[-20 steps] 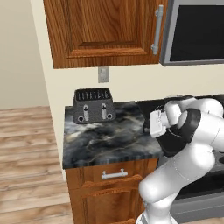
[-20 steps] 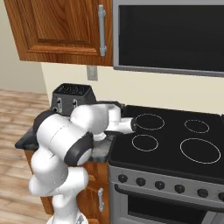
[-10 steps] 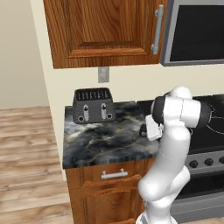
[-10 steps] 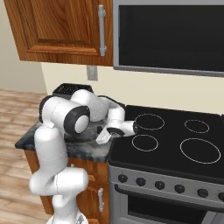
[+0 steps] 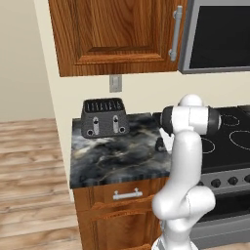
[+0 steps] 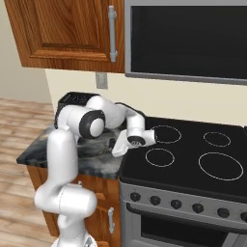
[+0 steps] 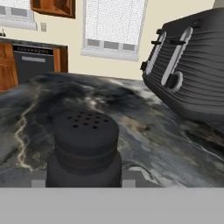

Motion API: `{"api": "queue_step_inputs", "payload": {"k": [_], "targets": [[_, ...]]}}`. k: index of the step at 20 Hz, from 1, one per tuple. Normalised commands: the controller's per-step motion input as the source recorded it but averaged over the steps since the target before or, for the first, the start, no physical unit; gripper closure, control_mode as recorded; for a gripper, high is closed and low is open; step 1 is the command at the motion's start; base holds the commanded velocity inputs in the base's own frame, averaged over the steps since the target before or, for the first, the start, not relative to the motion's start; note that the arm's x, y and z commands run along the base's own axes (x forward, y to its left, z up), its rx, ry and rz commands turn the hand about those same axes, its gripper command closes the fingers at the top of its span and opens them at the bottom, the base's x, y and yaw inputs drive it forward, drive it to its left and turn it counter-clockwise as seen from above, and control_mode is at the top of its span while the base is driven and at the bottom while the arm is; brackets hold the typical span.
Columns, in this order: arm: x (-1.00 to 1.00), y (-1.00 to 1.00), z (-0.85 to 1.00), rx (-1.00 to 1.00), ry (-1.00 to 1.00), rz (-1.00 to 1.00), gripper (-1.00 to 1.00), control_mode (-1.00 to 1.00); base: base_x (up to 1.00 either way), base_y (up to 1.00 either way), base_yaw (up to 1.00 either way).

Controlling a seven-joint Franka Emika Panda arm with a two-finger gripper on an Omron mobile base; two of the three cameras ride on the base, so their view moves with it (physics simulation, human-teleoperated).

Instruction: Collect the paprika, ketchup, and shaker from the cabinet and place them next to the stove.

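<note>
Hand view: shaker [image 7: 85, 144], dark, round top with small holes, close between the tool's fingers, upright over the dark marbled bench [image 7: 144, 127]; whether its base touches the bench cannot be told. Tool [image 6: 116, 144] clenched on the shaker, held low at the bench's right edge, just beside the stove [image 6: 193, 164]. Toaster [image 7: 192, 74], black, ribbed, two slots and a round knob, to the right of the shaker in the hand view and apart from it. Left base view: toaster [image 5: 104, 117] at the bench's [image 5: 117, 156] back left corner, against the wall; a small dark piece [image 5: 159, 144] by the arm at the bench's right edge, either shaker or tool, too small to tell. Cabinet [image 5: 117, 34], reddish-brown wood, door closed, silver handle at its right edge, hung above the bench; a wall outlet [image 5: 115, 83] sits below it. Microwave [image 5: 219, 36], dark front, mounted to the right of the cabinet and above the stove [image 5: 229, 141]. Right base view: stove top black glass, four white rings, bare; silver front with a row of dark knobs [image 6: 176, 204]. Drawer with a silver handle [image 5: 127, 195] under the bench's front edge. Wood plank floor [image 5: 29, 171] to the left of the bench.
</note>
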Motion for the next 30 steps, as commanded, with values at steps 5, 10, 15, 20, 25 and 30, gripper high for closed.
{"api": "queue_step_inputs", "payload": {"k": [5, 10, 15, 20, 25, 30], "targets": [[0.07, 0.0, -0.24, 0.0, -0.04, 0.1, -1.0, -1.0, 0.0, 0.0, 0.0], [-0.07, 0.0, -0.02, 0.0, -0.12, 0.06, -1.0, -1.0, 0.0, 0.0, 0.0], [-0.24, -0.02, 0.03, 0.0, -0.12, 0.0, -1.0, -1.0, 0.0, 0.0, 0.0], [-0.14, -0.11, 0.23, 0.0, -0.12, 0.0, -1.0, -1.0, 0.0, 0.0, 0.0], [-0.01, -0.19, 0.32, -0.02, -0.11, 0.0, -1.0, -1.0, 0.0, 0.0, 0.0], [-0.04, -0.24, 0.34, -0.02, -0.13, 0.0, -1.0, -1.0, 0.0, 0.0, 0.0]]}}
